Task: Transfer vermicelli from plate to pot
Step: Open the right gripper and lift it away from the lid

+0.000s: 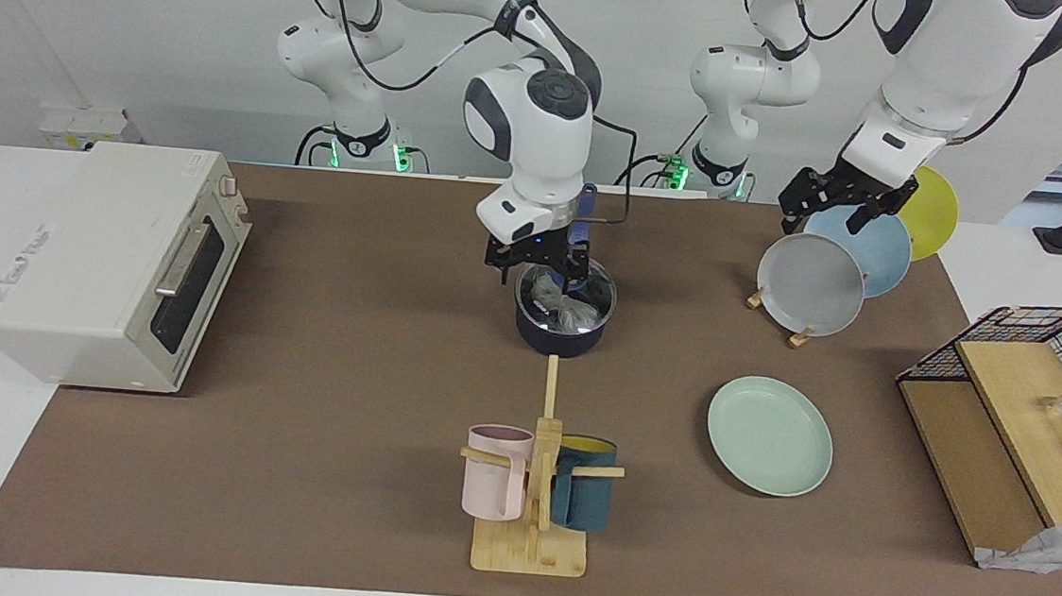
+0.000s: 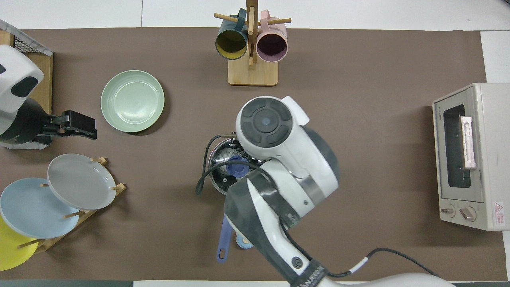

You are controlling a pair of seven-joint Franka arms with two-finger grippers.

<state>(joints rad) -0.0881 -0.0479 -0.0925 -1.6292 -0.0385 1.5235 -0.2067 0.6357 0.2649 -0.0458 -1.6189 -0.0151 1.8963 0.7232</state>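
The pot is sitting near the middle of the brown surface, and everything else is placed here by it. The vermicelli is lying inside the pot as a pale, tangled clump against the dark interior. The right tool is hanging directly over the pot's mouth with its fingers well above the rim; they are standing apart, and they are not touching the threads. From overhead, the right arm's wrist is covering most of the pot, leaving only part of the rim and the long blue handle showing, the handle pointing toward the robots. The plate is lying bare and flat on the surface, farther from the robots than the pot and toward the left arm's end. The left tool is waiting, raised over the plate rack, which is standing toward the left arm's end from the pot; its fingers are apart. The mug stand, with a pink mug and a dark teal mug, is standing farther from the robots than the pot. The toaster oven is sitting toward the right arm's end from the pot.
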